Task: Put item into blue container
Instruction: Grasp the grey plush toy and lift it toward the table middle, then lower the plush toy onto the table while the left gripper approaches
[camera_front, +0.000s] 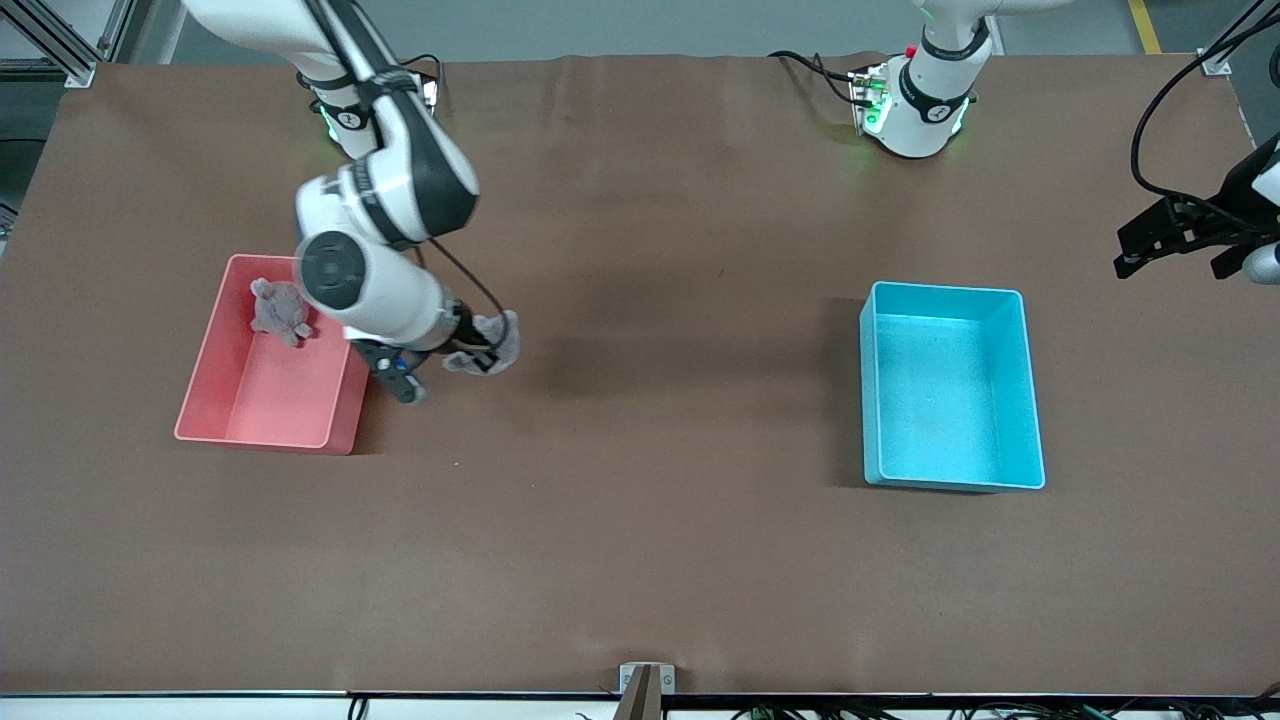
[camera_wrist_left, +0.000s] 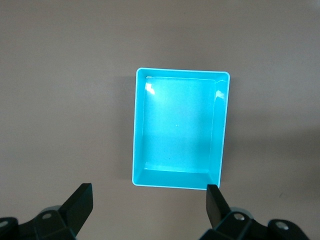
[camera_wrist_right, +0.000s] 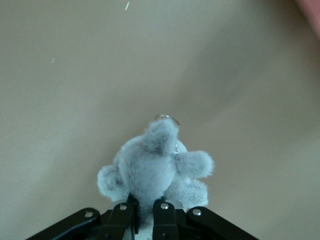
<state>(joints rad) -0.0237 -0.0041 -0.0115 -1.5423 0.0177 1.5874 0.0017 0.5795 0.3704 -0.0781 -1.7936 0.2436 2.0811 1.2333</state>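
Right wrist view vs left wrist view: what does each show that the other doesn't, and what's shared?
Right wrist only: the right gripper shut on a grey plush toy with a small metal ring on top, up in the air over bare table, plus a sliver of the pink bin at the picture's corner.

Left wrist only: the blue container, empty, seen from above, with the left gripper open and holding nothing; that arm waits.

Shared: only the brown table surface. Neither view shows the other's gripper, bin or toy.
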